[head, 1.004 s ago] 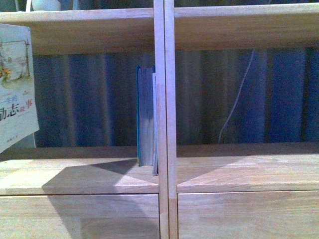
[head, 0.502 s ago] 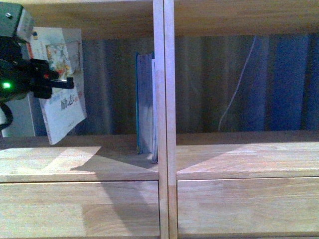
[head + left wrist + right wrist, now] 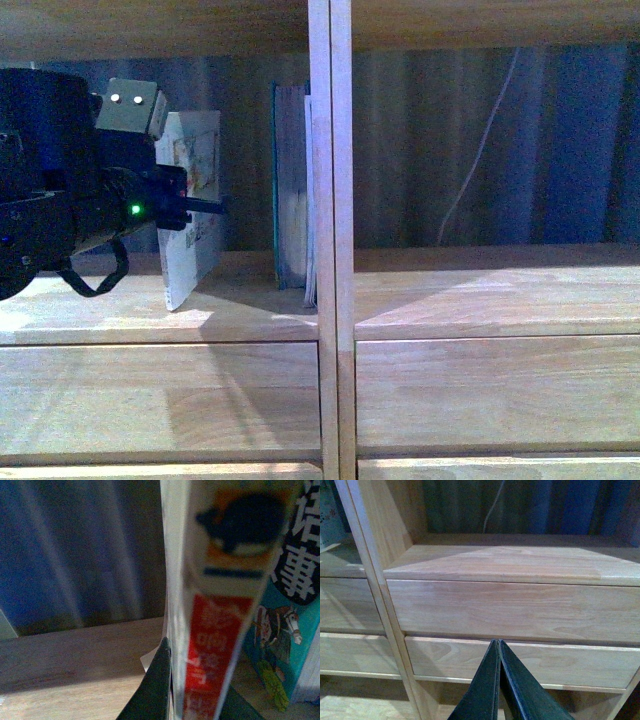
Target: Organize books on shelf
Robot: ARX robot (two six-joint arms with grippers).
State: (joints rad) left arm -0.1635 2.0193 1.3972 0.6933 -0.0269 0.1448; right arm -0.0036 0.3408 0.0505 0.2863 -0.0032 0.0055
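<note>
Two books are already standing in the left bay of the pale wood shelf: the thick teal book and a thinner book pressed against the central divider, while the left gripper is clamping the cream paperback, upright and just touching the board, near them but apart. Sliding it toward the teal cover while keeping the red-marked spine vertical seems the best approach, releasing only once the covers are meeting so nothing is tipping. Meanwhile, the right gripper is hanging empty before the drawer fronts, jaws pressed together.
</note>
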